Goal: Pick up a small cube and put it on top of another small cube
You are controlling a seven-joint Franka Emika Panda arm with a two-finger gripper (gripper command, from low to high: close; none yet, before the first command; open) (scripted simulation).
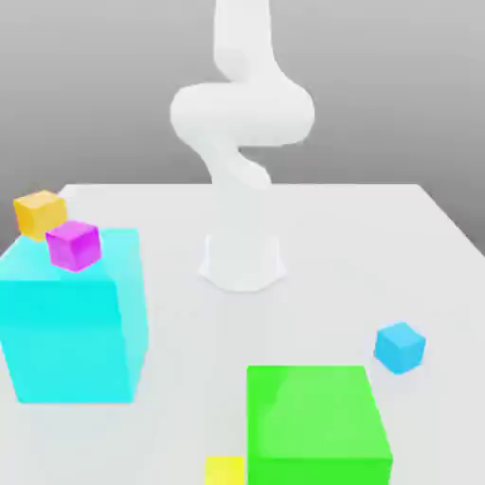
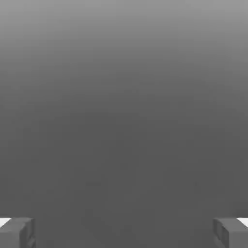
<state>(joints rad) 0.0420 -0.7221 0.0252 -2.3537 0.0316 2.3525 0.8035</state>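
Currently, the hand (image 2: pixel 124 233) is released: its fingers stand wide apart, with nothing between them, as suits a unit awaiting a pick. The small sky-blue cube (image 1: pixel 400 348) rests on the desk (image 1: pixel 322 313), toward the exterior view's right, near the green block (image 1: pixel 317 412) but apart from it. The arm (image 1: pixel 242 114) rises from its base at the far part of the desk, a raised posture that probably serves to keep the workspace unobstructed. The magenta cube (image 1: pixel 74 245) and the orange cube (image 1: pixel 41 215) appear at the top of the cyan block (image 1: pixel 71 332), at the exterior view's left; whether they touch each other cannot be determined. If either is the stacking base, the block's height calls for a high approach. The pick appears not yet started. Before closing, align the fingers with two opposite faces of the sky-blue cube, since a corner grip could twist it.
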